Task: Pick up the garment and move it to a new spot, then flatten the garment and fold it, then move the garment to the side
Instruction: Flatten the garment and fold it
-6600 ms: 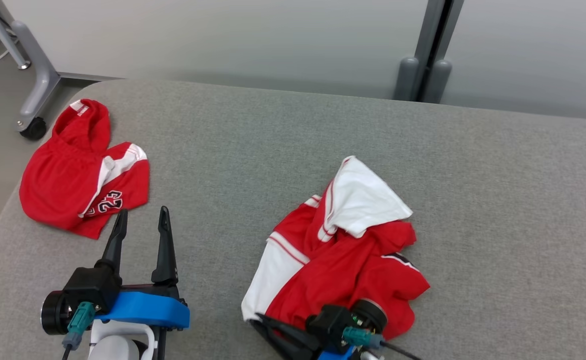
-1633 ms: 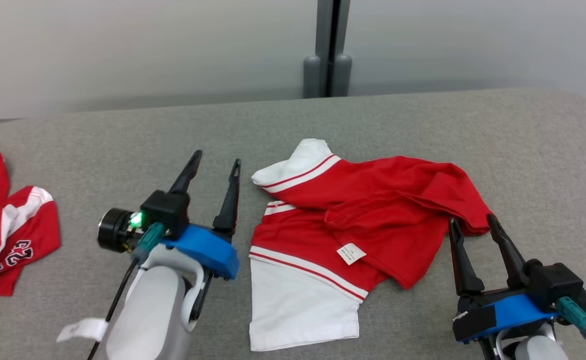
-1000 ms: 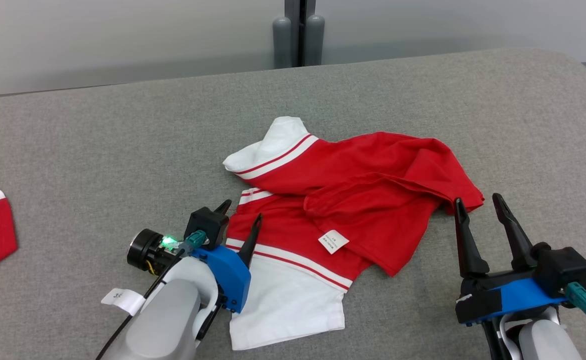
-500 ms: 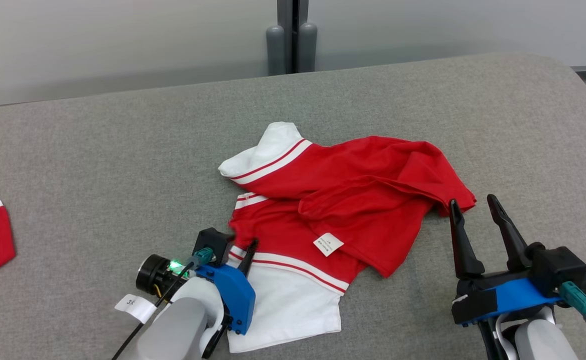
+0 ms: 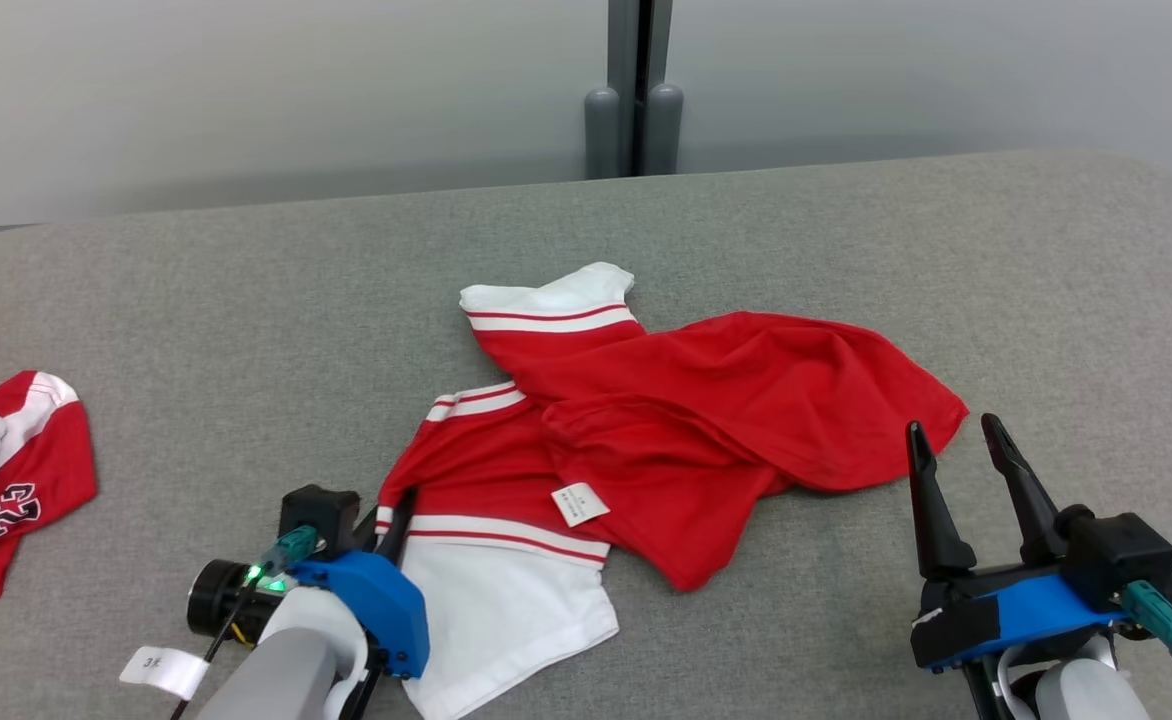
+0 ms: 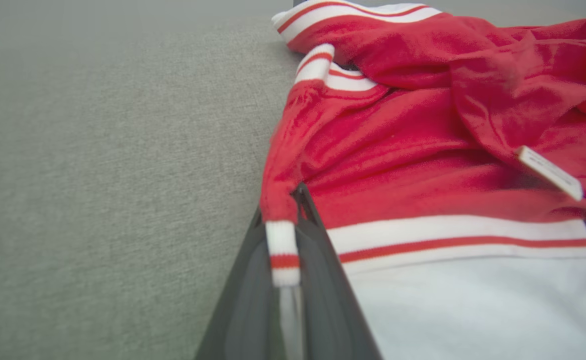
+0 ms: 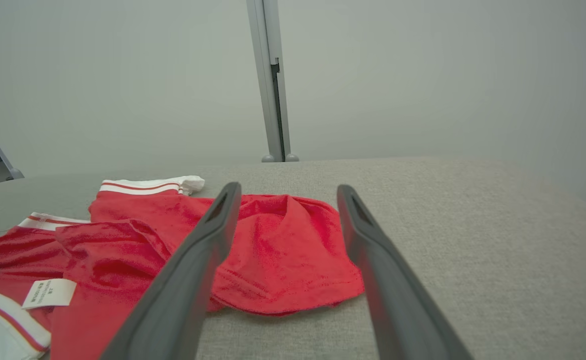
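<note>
Left end effector [image 6: 285,220] pinched tight on the striped side edge of the garment [image 5: 686,420], at the heap's 7 o'clock. Right end effector [image 5: 946,425] spread wide, empty, over the bench [image 5: 846,250]. Garment mid-bench, crumpled, long axis 8 to 3 o'clock. Loose red end just beside the right tips, at their 11 o'clock. Likely next: reach there with the right, then pull apart to flatten.
</note>
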Available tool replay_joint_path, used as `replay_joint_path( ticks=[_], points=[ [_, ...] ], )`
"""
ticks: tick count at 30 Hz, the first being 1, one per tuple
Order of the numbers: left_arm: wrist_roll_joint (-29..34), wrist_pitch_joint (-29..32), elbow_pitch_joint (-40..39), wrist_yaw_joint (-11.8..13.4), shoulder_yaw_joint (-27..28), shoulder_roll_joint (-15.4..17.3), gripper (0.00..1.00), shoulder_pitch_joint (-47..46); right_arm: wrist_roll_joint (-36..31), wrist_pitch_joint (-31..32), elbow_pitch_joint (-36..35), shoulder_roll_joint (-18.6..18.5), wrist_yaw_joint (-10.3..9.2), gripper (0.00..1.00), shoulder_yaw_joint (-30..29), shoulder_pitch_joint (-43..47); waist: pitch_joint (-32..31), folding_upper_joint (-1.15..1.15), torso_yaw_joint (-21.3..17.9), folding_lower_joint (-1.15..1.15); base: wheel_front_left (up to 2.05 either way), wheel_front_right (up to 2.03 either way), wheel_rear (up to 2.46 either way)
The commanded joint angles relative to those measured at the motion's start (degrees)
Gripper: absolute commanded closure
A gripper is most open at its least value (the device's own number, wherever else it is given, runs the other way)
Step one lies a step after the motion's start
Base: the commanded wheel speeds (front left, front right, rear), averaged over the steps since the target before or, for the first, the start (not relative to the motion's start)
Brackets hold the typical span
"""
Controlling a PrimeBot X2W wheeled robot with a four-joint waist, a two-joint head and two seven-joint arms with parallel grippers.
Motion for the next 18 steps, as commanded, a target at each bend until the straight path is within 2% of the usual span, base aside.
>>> replay_joint_path(
  ticks=[1, 9, 13, 14, 15, 18],
  points=[
    [-0.4, -0.4, -0.7, 0.7, 1.1, 1.0, 1.00, 1.1, 0.2, -0.2, 0.2, 0.0, 0.03, 0.00, 0.0, 0.4, -0.2, 0.00, 0.4, 0.00, 0.00, 0.00, 0.00],
    [-1.7, -0.4, -8.1, 4.2, 7.7, 6.6, 1.00, 7.1, 0.1, -0.2, 0.7, 0.0, 0.03, 0.00, -0.8, 0.8, -0.7, 0.00, 2.4, 0.00, 0.00, 0.00, 0.00],
    [-1.7, -0.4, -11.1, 5.2, 9.5, 8.0, 1.00, 9.7, -0.3, -0.2, 0.7, 0.0, 0.03, 0.00, -1.4, 0.9, -0.5, 0.00, 3.1, 0.00, 0.00, 0.00, 0.00],
    [-1.7, -0.4, -12.1, 5.5, 10.0, 8.1, 0.57, 10.0, -0.3, -0.2, 0.8, 0.0, 0.03, 0.00, -1.5, 1.0, -0.5, 0.00, 3.3, 0.00, 0.00, 0.00, 0.00],
    [-1.5, -0.4, -12.9, 5.8, 10.4, 8.2, 0.00, 10.3, -0.3, -0.2, 0.9, 0.0, 0.03, 0.00, -1.5, 1.0, -0.5, 0.00, 3.4, 0.00, 0.00, 0.00, 0.00],
    [-0.5, -0.4, -16.6, 7.0, 11.7, 7.6, 0.00, 11.3, -0.4, -0.2, 1.1, 0.0, 0.03, 0.00, -1.0, 0.7, -0.7, 0.00, 3.7, 0.00, 0.00, 0.00, 0.00]
  ],
)
